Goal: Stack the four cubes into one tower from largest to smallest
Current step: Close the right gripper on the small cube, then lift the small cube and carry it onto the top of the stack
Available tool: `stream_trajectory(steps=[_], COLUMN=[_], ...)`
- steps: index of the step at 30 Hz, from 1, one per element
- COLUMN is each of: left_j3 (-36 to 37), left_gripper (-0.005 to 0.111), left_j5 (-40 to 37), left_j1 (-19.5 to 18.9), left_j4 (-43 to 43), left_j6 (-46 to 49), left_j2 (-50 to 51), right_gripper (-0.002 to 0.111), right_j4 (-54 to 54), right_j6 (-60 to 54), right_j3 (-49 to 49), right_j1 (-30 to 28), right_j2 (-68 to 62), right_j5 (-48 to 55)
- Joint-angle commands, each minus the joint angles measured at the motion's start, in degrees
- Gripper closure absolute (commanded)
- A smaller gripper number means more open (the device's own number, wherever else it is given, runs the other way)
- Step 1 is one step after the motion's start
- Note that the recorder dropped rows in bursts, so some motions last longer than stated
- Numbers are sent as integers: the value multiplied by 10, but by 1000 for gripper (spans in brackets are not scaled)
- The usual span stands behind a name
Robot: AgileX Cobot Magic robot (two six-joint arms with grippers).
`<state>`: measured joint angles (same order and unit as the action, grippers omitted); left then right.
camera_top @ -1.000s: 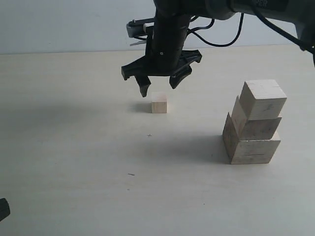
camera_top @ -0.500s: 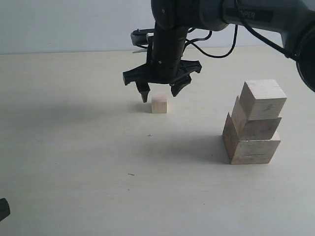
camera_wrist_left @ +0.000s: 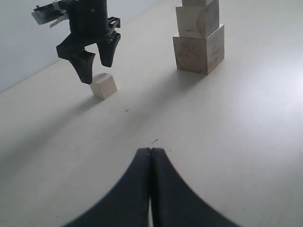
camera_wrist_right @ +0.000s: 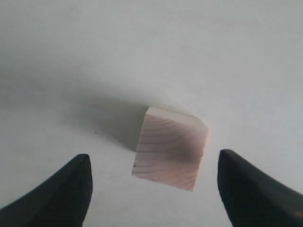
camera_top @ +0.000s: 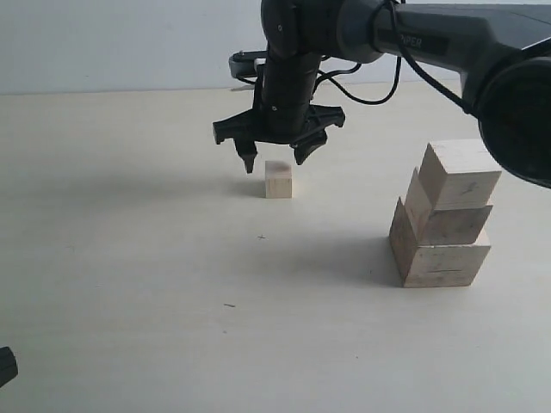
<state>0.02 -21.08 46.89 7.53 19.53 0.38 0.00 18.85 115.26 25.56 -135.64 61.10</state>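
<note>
Looking through the exterior camera, I see the right gripper (camera_top: 274,161) hanging just above the smallest cube (camera_top: 278,182). Its jaws are spread wide, one on each side of the cube, and it grips nothing. In the right wrist view there is free space between each finger and the sides of the cube, and the cube sits a little turned against the jaws. This cube stands alone on the table (camera_top: 129,284), toward the far middle.

A broad stretch of bare table separates it from the three-cube stack (camera_top: 448,224) at the right, which stands nearer. The far edge of the table meets a pale wall.

All cubes are pale wood with fine grain. The stack has the largest at the base and smaller ones above, in steps.

The left gripper (camera_wrist_left: 150,184) is closed, fingers pressed together on nothing, at the near left.
</note>
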Motion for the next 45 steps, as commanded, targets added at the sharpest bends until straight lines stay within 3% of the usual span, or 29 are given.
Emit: stream_trajectory(steps=[1, 14, 23, 28, 45], left_j3=[0, 0, 0, 0, 0], left_gripper=[107, 107, 107, 107, 107], left_j5=[4, 4, 4, 4, 4], left_j1=[-1, -1, -1, -1, -1], left_j4=[2, 2, 2, 2, 2], left_j6=[-2, -2, -2, -2, -2], left_j2=[-4, -4, -4, -4, -4], right_gripper=[38, 42, 78, 93, 93], right_j4=[-3, -3, -3, -3, -5], right_j6=[-1, -1, -2, -6, -58], right_j3=[18, 18, 18, 18, 10], right_j1=[-2, -2, -2, -2, -2], right_j2=[-11, -39, -40, -28, 201], right_j5=[11, 17, 8, 10, 89])
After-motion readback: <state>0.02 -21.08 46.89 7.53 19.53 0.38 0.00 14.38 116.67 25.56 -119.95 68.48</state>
